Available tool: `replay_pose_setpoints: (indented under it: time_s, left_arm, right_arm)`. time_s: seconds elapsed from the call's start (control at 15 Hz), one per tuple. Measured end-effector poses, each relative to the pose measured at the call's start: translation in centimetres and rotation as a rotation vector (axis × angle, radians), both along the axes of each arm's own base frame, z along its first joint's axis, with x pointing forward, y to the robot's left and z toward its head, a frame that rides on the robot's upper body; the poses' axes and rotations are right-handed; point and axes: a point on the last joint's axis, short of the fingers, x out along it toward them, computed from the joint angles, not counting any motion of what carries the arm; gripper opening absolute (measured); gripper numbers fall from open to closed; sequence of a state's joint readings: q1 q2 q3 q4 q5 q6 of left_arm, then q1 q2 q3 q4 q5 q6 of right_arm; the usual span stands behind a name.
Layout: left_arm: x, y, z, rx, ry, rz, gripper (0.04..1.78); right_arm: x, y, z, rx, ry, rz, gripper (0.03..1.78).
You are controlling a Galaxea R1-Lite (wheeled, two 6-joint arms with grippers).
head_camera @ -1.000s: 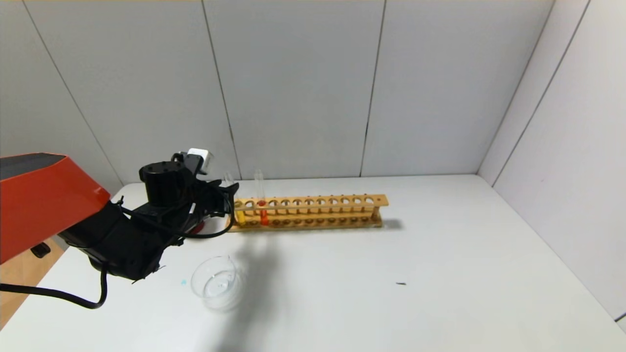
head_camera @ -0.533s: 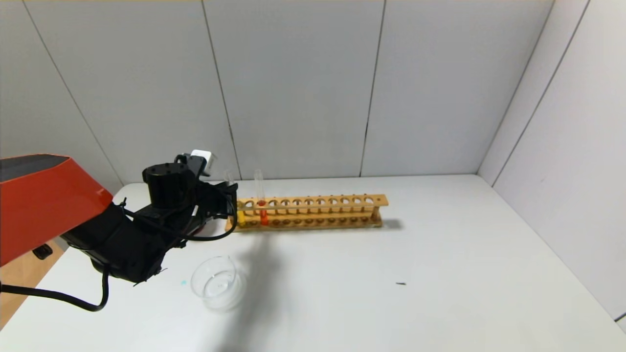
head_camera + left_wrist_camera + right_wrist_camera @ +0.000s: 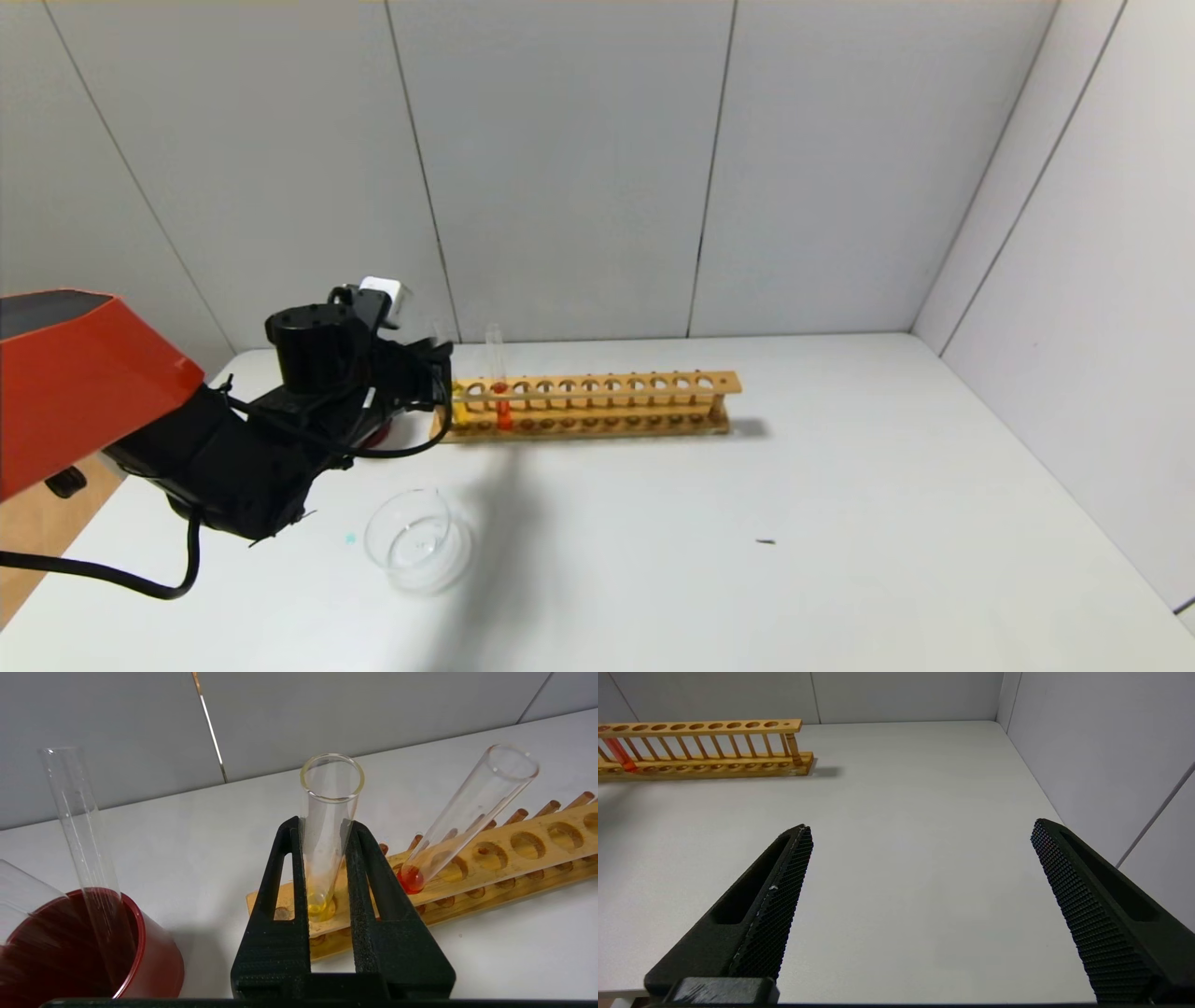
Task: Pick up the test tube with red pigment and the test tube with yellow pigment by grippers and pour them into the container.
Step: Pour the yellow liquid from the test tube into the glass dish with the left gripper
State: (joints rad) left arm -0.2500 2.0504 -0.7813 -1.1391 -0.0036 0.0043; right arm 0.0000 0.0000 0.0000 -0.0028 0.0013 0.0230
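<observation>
Now, change: since a second ago we see the left hand (image 3: 327, 858) rise slightly, lifting the yellow tube (image 3: 329, 826) in the rack (image 3: 597, 403).
Meaning: we judge extraction begun; pouring into the red beaker follows.
Grip: fingers pinch the yellow tube.
Red tube (image 3: 460, 816): racked, leaning.
Right hand (image 3: 920, 891): spread above the desk (image 3: 901, 812), idle.

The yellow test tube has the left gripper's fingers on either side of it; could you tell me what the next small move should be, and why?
Probably a straight lift. The left gripper is shut on the test tube with yellow pigment, whose base still sits in the wooden rack; the container stands nearer the robot. The right gripper hangs open, off to the side.
</observation>
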Motion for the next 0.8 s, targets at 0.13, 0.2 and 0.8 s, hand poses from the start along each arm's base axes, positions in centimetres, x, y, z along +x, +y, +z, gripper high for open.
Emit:
replay_pose_setpoints:
  time_s: [0.13,0.2,0.8]
  left_arm:
    - [-0.4,-0.1,0.7,-0.003,-0.011,-0.003,0.29]
    - [-0.7,-0.2,1.1,-0.003,-0.016,-0.007,0.29]
    - [-2.6,0.2,6.7,-0.005,-0.042,-0.007,0.29]
  right_arm:
    - [0.0,0.0,0.0,0.000,0.000,0.000,1.71]
    - [0.0,0.0,0.0,0.000,0.000,0.000,1.71]
    - [0.0,0.0,0.0,0.000,0.000,0.000,1.71]
